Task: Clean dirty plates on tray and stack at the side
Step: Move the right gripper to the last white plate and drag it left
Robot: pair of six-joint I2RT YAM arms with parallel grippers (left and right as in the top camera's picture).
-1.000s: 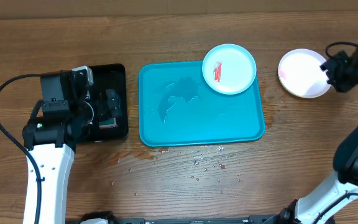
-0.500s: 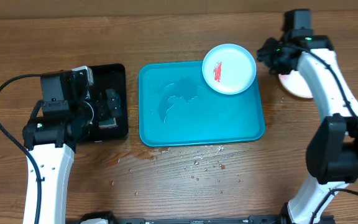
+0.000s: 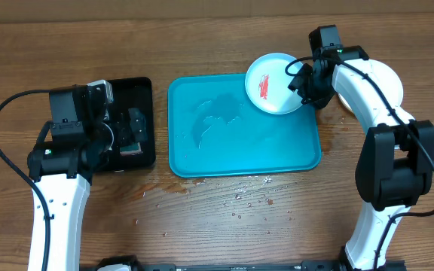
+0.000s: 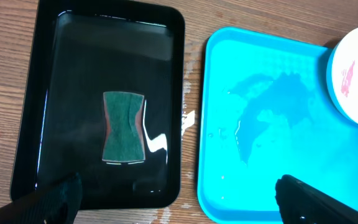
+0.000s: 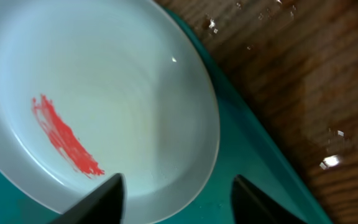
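Blue-rimmed plate [image 3: 276, 83] is lying flat, face up, on the far right corner of the turquoise tray [image 3: 224, 150].
The tray's long side is running left to right, and the plate's red smear [image 3: 263, 86] is running roughly front to back. A white plate [image 3: 390, 75] is sitting on the table just to the right, half hidden by the arm. The right gripper [image 3: 305, 83] is hanging at the plate's right edge, jaws apart, not clamping. The left gripper [image 4: 182, 200] is hovering wide open over the sponge [image 4: 123, 127] in the black tray [image 4: 48, 93].

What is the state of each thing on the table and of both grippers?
light blue plate, on the tray corner, red smear, unwiped.
tray, wet, water pooled.
sponge, flat in the black tray.
second plate, off the tray, mostly hidden.
left gripper, open, above the black tray.
right gripper, open, at the light blue plate's rim.
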